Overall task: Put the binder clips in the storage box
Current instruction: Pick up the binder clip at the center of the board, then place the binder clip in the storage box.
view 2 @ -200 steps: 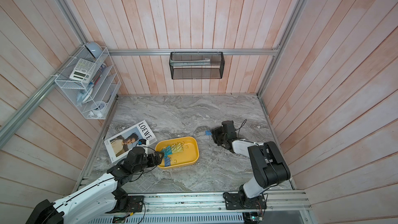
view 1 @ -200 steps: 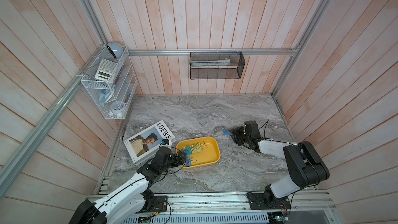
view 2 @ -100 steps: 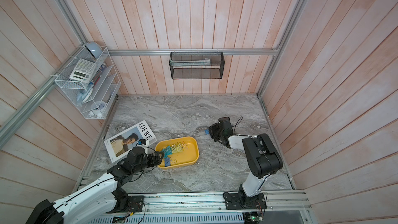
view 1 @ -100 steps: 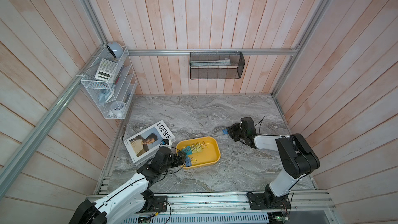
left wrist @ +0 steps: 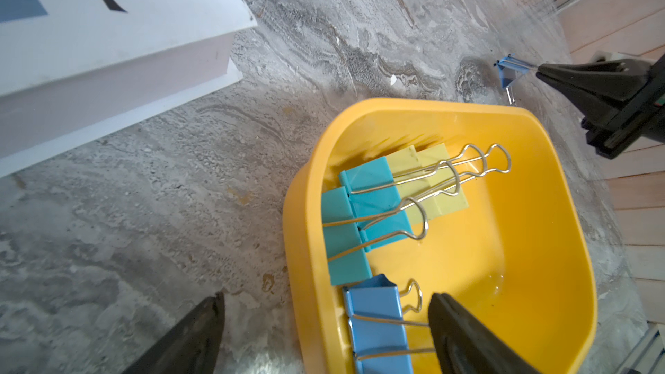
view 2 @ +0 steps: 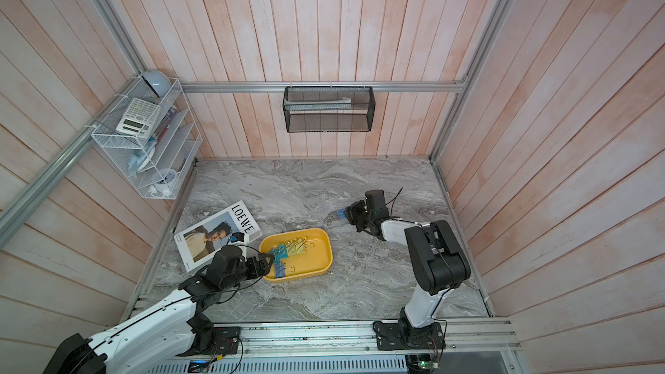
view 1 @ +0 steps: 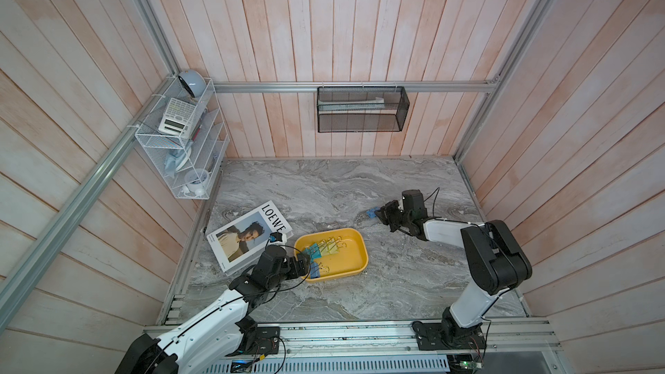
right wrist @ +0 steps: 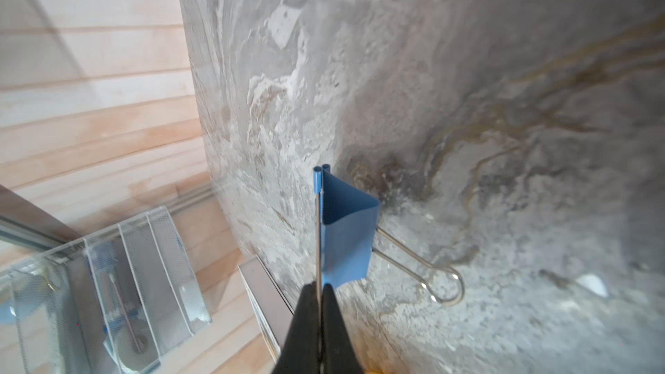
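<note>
Grey marbled worktop (view 1: 324,188). Rounded yellow plastic storage box (view 1: 351,259) below spread-open left end effector (left wrist: 327,296): five wire-handled binder clips (left wrist: 374,188). Right end effector (right wrist: 320,289) pinches wire handle of sixth clip (right wrist: 347,232), blue.

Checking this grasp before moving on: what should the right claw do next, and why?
Probably carry the blue clip over to the tray. The right claw is shut on one of its wire handles, the body is already off the table, and it is the only clip outside the tray.
</note>
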### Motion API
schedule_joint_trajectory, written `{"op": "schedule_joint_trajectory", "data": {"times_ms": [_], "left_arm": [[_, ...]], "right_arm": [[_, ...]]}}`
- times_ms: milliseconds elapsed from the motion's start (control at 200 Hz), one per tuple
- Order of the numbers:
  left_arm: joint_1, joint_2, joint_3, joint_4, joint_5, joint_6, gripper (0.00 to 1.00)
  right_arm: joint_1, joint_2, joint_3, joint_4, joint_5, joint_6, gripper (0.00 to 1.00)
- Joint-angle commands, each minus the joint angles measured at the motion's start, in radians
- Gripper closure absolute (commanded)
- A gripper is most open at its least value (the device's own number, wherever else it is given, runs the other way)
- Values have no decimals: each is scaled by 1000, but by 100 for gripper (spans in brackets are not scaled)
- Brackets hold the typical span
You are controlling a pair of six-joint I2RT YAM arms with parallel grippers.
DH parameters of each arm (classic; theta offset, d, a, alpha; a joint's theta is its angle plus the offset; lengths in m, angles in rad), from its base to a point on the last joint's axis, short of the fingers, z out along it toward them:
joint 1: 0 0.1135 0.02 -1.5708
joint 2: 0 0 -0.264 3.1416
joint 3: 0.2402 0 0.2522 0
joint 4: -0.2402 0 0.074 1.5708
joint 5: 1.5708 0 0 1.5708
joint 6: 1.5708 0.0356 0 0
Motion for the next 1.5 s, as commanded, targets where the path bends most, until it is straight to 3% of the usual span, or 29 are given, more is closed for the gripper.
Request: {"op": "schedule_joint_trajectory", "data": {"times_ms": [0, 160, 280, 460, 585, 995, 1495], "left_arm": [[4, -12, -16, 17, 0, 11, 6], [4, -6, -14, 19, 4, 13, 5], [4, -3, -14, 20, 4, 14, 5], [4, -1, -14, 20, 2, 15, 5], [4, -6, -14, 17, 4, 13, 4], [3, 0, -12, 18, -1, 13, 4], [2, 2, -12, 21, 5, 16, 3]], "right_arm": [[1, -79, 127, -195, -213, -215, 100], [44, -191, 245, -587, -344, -515, 100], [126, -260, 278, -731, -393, -623, 100], [333, -226, 267, -771, -379, -648, 100], [412, -186, 235, -756, -361, -655, 100], [429, -57, 270, -851, -333, -778, 100], [463, 81, 378, -808, -342, -763, 100]]}}
